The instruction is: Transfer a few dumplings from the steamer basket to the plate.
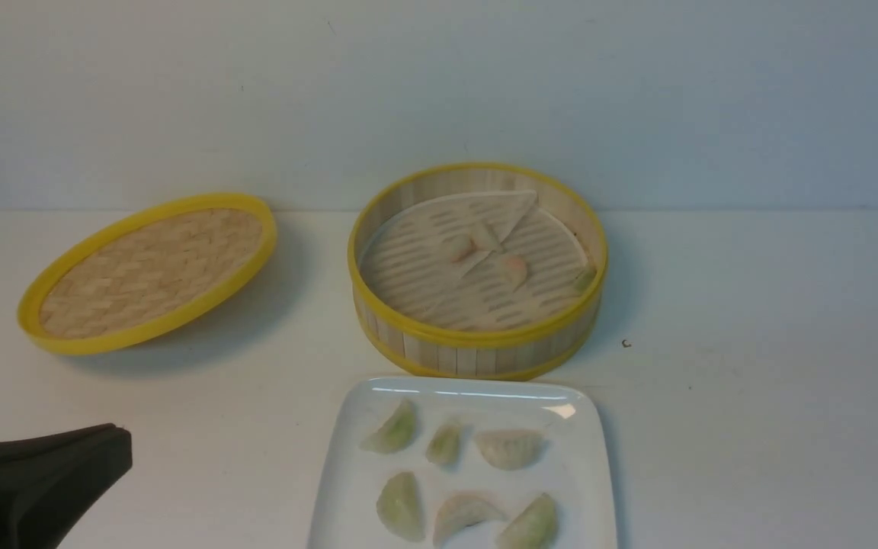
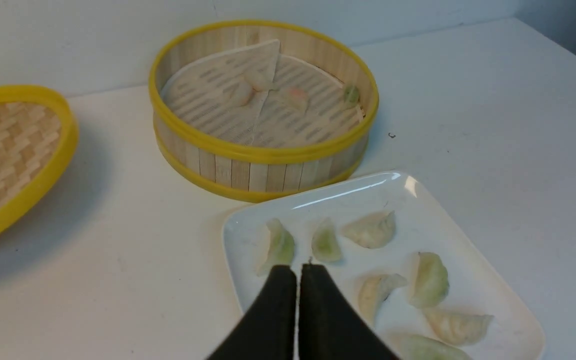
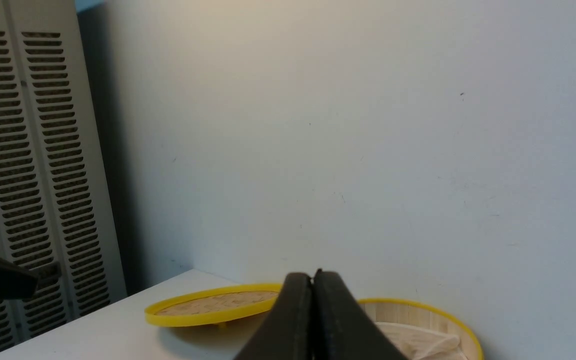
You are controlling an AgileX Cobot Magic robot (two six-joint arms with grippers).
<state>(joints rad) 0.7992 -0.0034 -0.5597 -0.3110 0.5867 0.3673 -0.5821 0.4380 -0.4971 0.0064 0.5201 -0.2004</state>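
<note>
The steamer basket (image 1: 477, 347) stands at the table's middle back, with a pale slotted liner (image 1: 439, 282) inside. A few dumplings lie in it: pinkish ones (image 1: 514, 268) near the middle and a green one (image 1: 584, 278) at the right wall. The white plate (image 1: 347, 465) sits in front of the basket and holds several dumplings (image 1: 509, 447). My left gripper (image 1: 115, 450) is shut and empty, raised at the front left, apart from the plate; in the left wrist view (image 2: 298, 272) its tips stand over the plate's (image 2: 468, 240) left part. My right gripper (image 3: 313, 277) is shut, empty, raised in front of the basket (image 3: 418, 310).
The flat woven lid (image 1: 149, 271) with a yellow rim lies tilted at the back left. A wall runs along the table's back. A louvred grey panel (image 3: 28, 175) stands beyond the table's left end in the right wrist view.
</note>
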